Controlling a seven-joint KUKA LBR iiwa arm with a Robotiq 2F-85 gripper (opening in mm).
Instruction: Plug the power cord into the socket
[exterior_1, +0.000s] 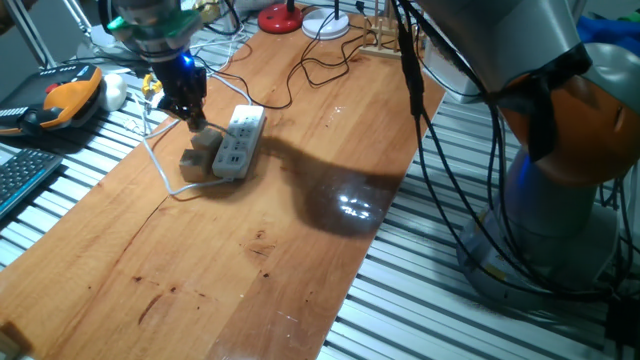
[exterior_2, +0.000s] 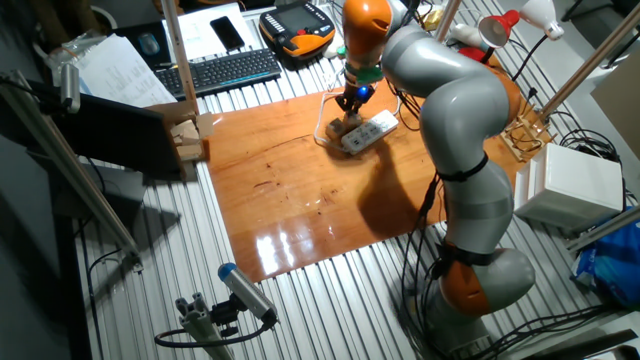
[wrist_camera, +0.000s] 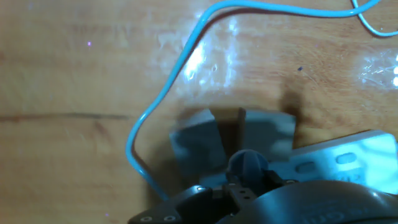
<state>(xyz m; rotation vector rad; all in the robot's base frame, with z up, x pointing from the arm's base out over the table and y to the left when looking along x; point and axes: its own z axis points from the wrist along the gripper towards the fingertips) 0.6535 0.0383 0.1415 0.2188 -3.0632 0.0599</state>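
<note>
- Under me lies a glossy orange-brown wooden tabletop (exterior_1: 250, 250), with bright glare on its varnish.
- It rests on a ribbed silver aluminium bench (exterior_2: 330, 300).
- A black computer keyboard (exterior_2: 225, 70) sits at the far edge in the other fixed view.
- An orange-and-black handheld pendant (exterior_1: 65, 100) lies beside my board.
- A red-based desk lamp (exterior_1: 281, 17) and a white round-based lamp (exterior_1: 327, 24) stand behind.
- A white rectangular box (exterior_2: 570, 185) sits off to one side.
</note>
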